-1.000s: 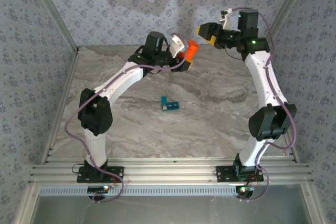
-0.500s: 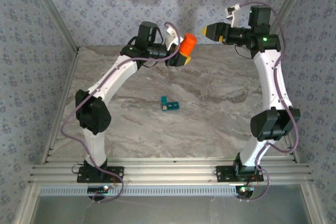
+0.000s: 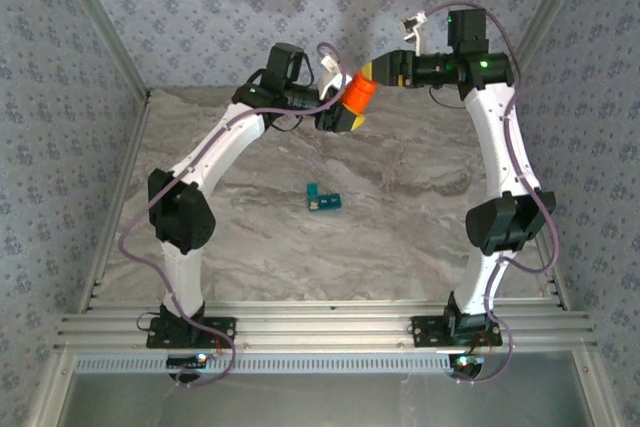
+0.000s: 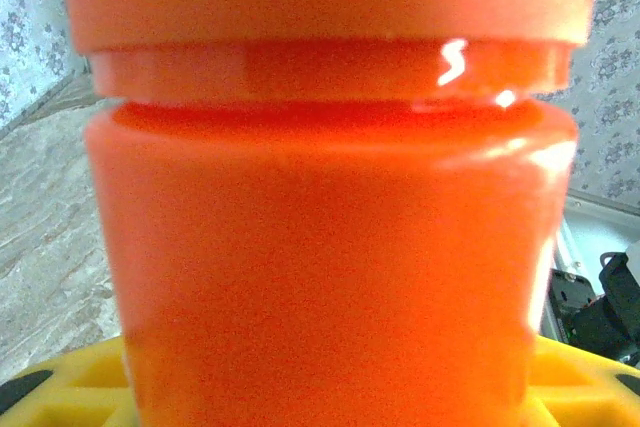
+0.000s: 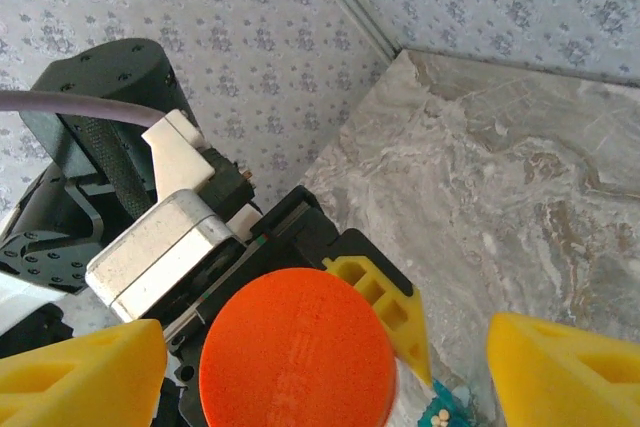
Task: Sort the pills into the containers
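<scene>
We have left claw (image 3: 347, 117) clamped on orange bottle (image 3: 357, 95), right claw (image 3: 372, 70) gaping empty at its cap (image 5: 297, 347): centre squarely before we close and twist, teal pill box (image 3: 322, 199) sits on the worktop (image 3: 400, 237) below.

Grey marbled table (image 3: 400, 237), 1 thing on it.
A small teal pill box (image 3: 322, 199) lies near the table's middle, well apart from every edge.

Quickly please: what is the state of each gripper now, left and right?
Left gripper: closed, holding the orange cylindrical plastic bottle.
Right gripper: open, straddling the bottle's round orange cap, not gripping it.
</scene>
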### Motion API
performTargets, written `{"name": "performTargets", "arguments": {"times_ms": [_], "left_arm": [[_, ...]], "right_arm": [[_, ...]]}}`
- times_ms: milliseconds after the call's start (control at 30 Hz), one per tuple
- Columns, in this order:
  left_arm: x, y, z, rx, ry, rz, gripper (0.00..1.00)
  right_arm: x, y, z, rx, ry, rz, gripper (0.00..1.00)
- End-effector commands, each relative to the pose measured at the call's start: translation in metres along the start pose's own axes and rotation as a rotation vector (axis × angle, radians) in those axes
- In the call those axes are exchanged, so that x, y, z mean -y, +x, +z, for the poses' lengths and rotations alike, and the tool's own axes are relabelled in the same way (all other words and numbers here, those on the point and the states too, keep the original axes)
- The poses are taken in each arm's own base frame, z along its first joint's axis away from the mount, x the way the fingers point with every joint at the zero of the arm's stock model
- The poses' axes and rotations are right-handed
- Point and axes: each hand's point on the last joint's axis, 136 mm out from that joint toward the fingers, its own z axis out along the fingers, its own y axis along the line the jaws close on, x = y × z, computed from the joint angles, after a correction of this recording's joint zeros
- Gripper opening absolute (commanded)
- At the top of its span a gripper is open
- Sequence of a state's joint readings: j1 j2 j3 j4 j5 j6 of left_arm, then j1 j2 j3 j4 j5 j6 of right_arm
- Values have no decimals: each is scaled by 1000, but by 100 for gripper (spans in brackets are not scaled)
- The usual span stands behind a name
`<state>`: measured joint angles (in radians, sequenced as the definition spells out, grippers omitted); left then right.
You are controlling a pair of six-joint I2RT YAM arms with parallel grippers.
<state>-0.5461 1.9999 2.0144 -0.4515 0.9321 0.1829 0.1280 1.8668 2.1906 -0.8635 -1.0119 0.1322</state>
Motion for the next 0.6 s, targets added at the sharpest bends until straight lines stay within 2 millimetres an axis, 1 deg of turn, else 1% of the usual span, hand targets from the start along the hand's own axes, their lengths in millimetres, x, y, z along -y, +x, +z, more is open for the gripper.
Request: {"name": "performTargets", "arguments": {"times_ms": [0, 167, 567], "left_arm": [[15, -13, -2, 19, 47, 35, 0], [15, -13, -2, 17, 48, 32, 0], [17, -15, -2, 18, 48, 35, 0]], "right_arm": [[-14, 3, -1, -20, -35, -28, 84], [-16, 10, 4, -43, -41, -24, 83], [-18, 19, 7, -69, -49, -14, 69]]}}
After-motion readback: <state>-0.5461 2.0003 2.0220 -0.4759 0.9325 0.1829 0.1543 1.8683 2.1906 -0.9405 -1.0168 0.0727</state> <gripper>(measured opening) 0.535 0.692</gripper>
